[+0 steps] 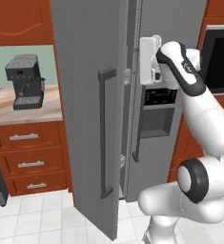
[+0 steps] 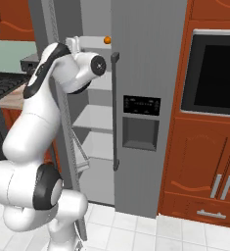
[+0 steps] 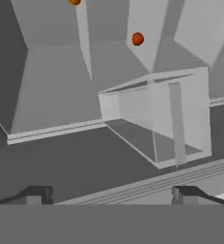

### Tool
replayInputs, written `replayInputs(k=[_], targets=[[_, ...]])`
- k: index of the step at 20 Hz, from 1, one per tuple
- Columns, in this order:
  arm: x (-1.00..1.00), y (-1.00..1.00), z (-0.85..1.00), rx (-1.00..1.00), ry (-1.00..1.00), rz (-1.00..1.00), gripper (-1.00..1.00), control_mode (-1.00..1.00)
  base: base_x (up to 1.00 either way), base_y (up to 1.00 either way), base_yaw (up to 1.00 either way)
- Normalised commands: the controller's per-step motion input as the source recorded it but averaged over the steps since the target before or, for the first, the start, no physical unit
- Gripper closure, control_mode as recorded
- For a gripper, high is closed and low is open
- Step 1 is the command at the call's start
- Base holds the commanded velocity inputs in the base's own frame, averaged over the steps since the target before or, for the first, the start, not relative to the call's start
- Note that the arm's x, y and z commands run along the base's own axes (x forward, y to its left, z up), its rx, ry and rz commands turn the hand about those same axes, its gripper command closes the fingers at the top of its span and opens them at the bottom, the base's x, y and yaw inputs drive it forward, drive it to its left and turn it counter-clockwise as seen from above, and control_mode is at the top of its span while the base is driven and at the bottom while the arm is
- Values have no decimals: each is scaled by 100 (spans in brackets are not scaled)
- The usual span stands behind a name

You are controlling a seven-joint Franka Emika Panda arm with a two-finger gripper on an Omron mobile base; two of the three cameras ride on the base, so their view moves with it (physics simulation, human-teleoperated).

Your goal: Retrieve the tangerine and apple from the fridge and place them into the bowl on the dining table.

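Tangerine (image 2: 107, 40) on fridge (image 2: 146, 98) shelf, beyond open gripper (image 3: 111, 193).

Matt grey metal-looking fridge (image 1: 85, 95), perhaps brushed; smooth white shelves (image 2: 94, 117); glossy red-brown wood cabinets (image 2: 204, 162).

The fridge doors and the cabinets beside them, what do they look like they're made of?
The fridge doors look like brushed grey metal, matte and even, with darker grey bar handles; as a render, painted plastic is possible. Its shelves look like white plastic. The cabinets look like red-brown varnished wood, judging by the raised panels and silver pulls.
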Motion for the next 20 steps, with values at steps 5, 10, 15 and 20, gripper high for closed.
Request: replayInputs(k=[5,10,15,20], targets=[[7,100,0,-16,0,17,-100,-100,0,0,0],[-78,100,0,-22,-1,23,-100,-100,0,0,0],[-55,100,-16,-20,0,25,-100,-100,0,0,0],[29,100,-51,-11,2,15,-100,-100,0,0,0]])
